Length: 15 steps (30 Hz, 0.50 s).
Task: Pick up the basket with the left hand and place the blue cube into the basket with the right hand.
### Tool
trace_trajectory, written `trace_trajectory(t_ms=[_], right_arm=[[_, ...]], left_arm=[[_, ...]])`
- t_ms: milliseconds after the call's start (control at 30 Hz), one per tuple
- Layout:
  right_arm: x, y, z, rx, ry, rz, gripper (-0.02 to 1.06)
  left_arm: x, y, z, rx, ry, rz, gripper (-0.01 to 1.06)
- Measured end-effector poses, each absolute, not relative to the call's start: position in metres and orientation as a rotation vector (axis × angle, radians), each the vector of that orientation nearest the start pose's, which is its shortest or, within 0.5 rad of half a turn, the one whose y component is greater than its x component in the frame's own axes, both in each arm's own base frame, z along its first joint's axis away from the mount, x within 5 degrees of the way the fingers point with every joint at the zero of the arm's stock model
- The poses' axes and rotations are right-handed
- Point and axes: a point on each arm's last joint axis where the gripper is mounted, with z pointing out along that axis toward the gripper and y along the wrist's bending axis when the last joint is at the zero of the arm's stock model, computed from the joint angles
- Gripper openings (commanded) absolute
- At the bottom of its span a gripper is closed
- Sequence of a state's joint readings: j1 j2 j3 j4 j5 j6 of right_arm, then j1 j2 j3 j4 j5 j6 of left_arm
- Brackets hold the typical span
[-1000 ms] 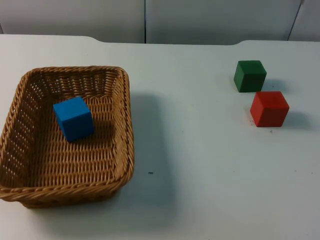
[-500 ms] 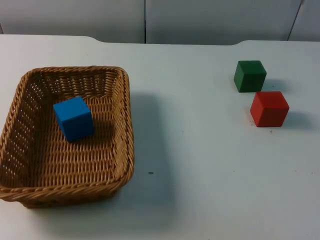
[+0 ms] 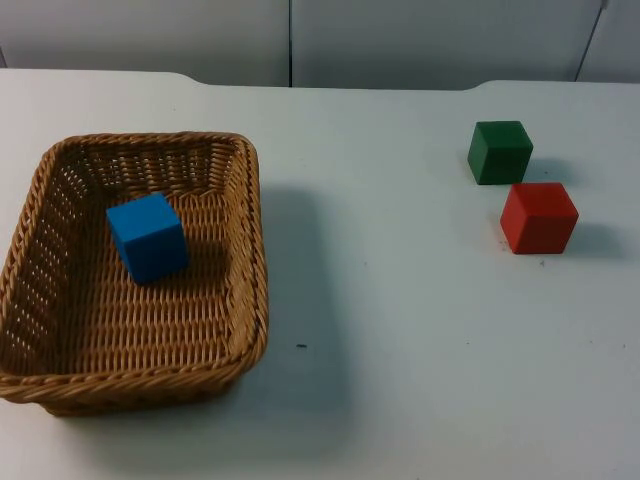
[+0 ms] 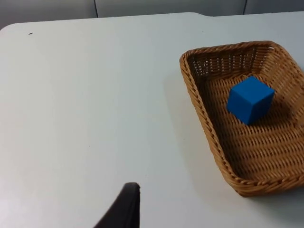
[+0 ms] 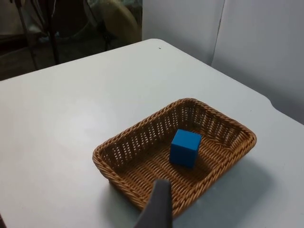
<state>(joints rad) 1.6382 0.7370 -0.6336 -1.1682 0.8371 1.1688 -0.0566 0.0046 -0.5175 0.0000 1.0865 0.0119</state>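
White table top (image 3: 400,330), ending at a grey partition wall (image 3: 400,40). Toward the left side, a wicker basket (image 3: 250,250), resting flat on the table. Inside it, on the woven floor and nearer the far wall, the blue cube (image 3: 148,236), slightly turned and clear of the sides. Well apart on the right, a green cube (image 3: 499,151) and just in front of it a red cube (image 3: 539,217), close together but not touching.

Judging by the layout: cube already in the basket, basket not lifted. If a lift is wanted, best done with the left gripper (image 4: 124,209) taking one side wall of the basket at the middle of its length, one jaw inside and one outside the rim, well away from the cube. Then raise slowly and keep the basket level, since a one-sided hold on woven wicker may sag and let the cube slide to the low side. No need to go near the green and red cubes.

Left gripper: held off the table over bare surface, beside the basket and well apart from it, aimed along the table with the basket off to one side. Cannot tell whether jaws spread or pressed together. Nothing seen in its hold.

Right gripper (image 5: 159,204): held high and well back, looking down across the table onto the basket and the blue cube in it. Cannot tell its state either. Nothing seen in its hold.

Appears to be a waiting pose for both arms.
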Motion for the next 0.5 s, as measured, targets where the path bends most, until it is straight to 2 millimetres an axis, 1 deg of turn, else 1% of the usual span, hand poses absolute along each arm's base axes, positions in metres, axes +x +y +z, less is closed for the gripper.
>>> trace_trajectory(t_ms=[133, 500], right_arm=[[0.0535, 0.1323, 0.3319, -0.903, 1.676, 0.471, 0.76], [0.0535, 0.1323, 0.3319, -0.906, 1.673, 0.468, 0.76]], left_arm=[[-0.0073, -0.0008, 0.28, 0.106, 2.055, -0.025, 1.05], [-0.0074, -0.0011, 0.28, 0.113, 2.054, -0.025, 1.05]])
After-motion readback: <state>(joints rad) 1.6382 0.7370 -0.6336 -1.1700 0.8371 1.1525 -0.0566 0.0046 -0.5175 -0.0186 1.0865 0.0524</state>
